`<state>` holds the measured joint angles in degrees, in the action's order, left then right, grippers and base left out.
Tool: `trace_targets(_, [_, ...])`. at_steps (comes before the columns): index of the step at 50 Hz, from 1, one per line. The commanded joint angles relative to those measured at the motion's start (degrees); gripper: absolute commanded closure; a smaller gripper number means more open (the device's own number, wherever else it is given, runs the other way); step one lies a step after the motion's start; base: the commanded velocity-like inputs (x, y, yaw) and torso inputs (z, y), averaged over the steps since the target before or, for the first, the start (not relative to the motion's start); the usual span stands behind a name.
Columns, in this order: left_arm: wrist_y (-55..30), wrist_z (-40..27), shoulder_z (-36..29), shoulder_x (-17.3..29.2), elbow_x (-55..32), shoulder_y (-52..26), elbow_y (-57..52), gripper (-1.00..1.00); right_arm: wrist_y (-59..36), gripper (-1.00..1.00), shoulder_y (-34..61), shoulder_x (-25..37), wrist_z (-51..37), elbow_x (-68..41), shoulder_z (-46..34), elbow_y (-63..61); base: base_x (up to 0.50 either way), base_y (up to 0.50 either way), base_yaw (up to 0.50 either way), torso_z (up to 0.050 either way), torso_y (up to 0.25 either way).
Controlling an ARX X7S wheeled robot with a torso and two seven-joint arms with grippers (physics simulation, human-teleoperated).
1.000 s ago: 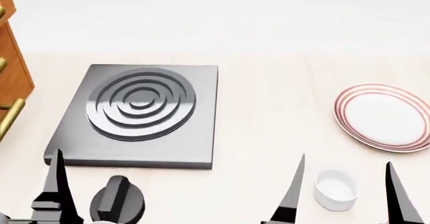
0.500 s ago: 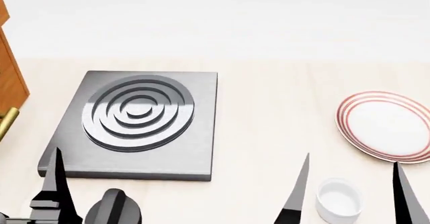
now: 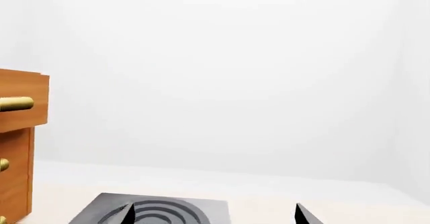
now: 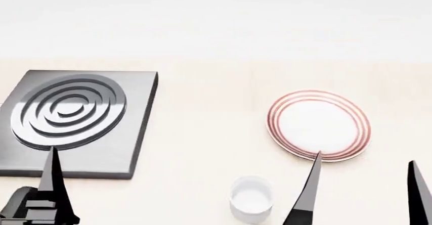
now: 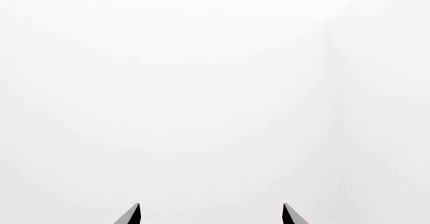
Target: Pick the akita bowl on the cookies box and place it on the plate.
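Observation:
The akita bowl and the cookies box are out of view in every frame. The plate [image 4: 318, 125], white with thin red rings, lies on the pale counter right of centre in the head view. My right gripper [image 4: 363, 159] stands open at the near edge, and its left finger's tip overlaps the plate's near rim in the picture. The right wrist view shows that gripper [image 5: 211, 209] open against a blank white wall. Only one finger [image 4: 52, 179] of my left gripper shows at the lower left. In its wrist view the left gripper [image 3: 213, 211] is open and empty.
A dark grey stove plate [image 4: 68, 119] with raised concentric rings lies at the left, and the same stove plate [image 3: 161, 211] shows below the left gripper. A small plain white cup [image 4: 251, 198] stands near the front edge. A wooden cabinet [image 3: 20, 128] with brass handles is at the far left.
The head view has swung to the right: stove plate, plate and white cup all shifted left in the picture, and the cabinet left the view. Both grippers stay open.

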<state>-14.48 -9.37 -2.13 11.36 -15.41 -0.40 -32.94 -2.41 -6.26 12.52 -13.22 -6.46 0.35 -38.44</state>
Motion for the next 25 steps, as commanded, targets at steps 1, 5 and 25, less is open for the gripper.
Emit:
trace_targets(1, [0.2, -0.4, 0.0, 0.4, -0.6, 0.0, 0.0, -1.00, 0.2, -1.00, -0.2, 0.7, -0.3, -0.2, 0.0, -0.8, 0.00, -0.50, 0.00, 0.000, 0.000])
trace_targets(5, [0.1, -0.8, 0.0, 0.8, -1.0, 0.1, -0.5, -1.00, 0.3, -1.00, -0.6, 1.0, -0.4, 0.3, -0.2, -1.5, 0.00, -0.50, 0.00, 0.000, 0.000])
trace_targets(25, [0.5, -2.1, -0.6, 2.0, -2.2, 0.0, -0.7, -1.00, 0.9, -1.00, -0.8, 1.8, -1.3, 0.2, 0.1, -1.8, -0.01, -0.50, 0.00, 0.000, 0.000])
